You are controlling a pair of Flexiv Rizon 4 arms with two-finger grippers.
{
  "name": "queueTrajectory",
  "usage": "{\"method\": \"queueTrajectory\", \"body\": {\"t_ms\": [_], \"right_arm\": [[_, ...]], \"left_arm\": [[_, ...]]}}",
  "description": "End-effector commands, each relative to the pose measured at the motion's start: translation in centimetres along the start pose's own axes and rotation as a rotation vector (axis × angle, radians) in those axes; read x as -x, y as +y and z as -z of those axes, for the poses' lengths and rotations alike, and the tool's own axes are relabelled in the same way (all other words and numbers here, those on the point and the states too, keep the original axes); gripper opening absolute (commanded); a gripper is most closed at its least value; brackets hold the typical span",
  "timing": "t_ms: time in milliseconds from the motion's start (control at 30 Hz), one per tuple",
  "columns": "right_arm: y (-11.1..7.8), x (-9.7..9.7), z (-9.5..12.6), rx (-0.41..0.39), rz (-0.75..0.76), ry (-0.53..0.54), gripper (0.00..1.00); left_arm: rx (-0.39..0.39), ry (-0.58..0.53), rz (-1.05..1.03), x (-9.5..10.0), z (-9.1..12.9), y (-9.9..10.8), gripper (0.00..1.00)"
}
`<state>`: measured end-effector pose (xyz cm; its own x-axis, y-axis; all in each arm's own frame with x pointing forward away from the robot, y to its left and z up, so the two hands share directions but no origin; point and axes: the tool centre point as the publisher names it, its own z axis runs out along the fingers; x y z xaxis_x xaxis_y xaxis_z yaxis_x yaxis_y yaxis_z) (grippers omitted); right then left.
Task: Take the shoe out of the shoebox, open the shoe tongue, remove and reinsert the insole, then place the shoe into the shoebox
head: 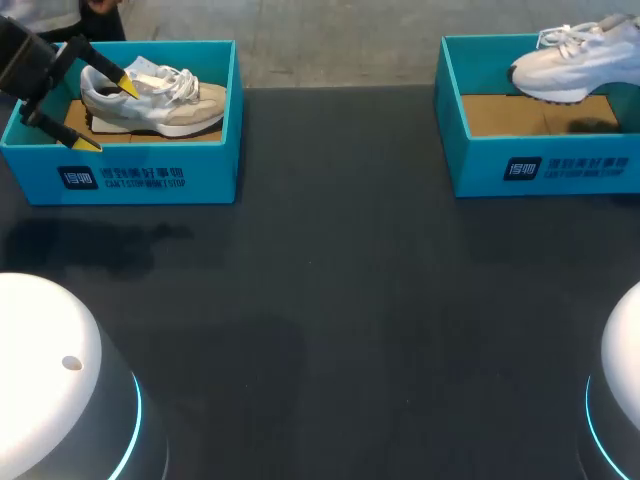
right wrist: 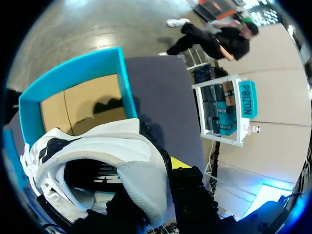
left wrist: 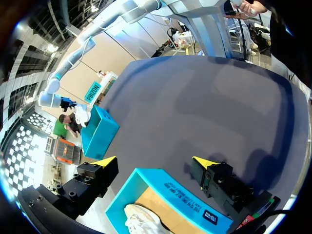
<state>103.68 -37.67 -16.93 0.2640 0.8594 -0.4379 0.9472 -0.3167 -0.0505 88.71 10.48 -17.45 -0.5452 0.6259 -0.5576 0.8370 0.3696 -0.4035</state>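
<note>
A dark desk (head: 330, 300) carries two teal shoeboxes, well apart at its far side. In the left shoebox (head: 150, 175) a beige shoe (head: 170, 105) sits upright on the cardboard floor, toe towards the middle of the desk. The left gripper (head: 107, 114) comes in from the far left corner, its fingers spread wide: both yellow tips hang in the air, well above the shoe and the box. Over the right shoebox (head: 540, 165) a white shoe (head: 580, 65) hangs above the back wall, casting a shadow on the cardboard
</note>
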Motion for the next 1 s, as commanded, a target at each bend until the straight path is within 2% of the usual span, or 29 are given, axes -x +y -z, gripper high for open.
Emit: {"method": "queueTrajectory", "body": {"t_ms": [33, 600, 767, 1000], "right_arm": [[0.7, -0.1, 0.3, -0.024, 0.017, -0.003, 0.0], [0.7, -0.1, 0.3, -0.024, 0.017, -0.003, 0.0], [0.7, -1.6, -0.7, -0.026, -0.054, 0.057, 0.0], [0.9, -2.2, -1.5, 0.002, -0.168, 0.109, 0.0]], "left_arm": [[0.002, 0.003, 0.0, 0.0, 0.1, -0.1, 1.0], [0.002, 0.003, 0.0, 0.0, 0.1, -0.1, 1.0], [0.002, 0.003, 0.0, 0.0, 0.1, -0.1, 1.0], [0.002, 0.003, 0.0, 0.0, 0.1, -0.1, 1.0]]}}
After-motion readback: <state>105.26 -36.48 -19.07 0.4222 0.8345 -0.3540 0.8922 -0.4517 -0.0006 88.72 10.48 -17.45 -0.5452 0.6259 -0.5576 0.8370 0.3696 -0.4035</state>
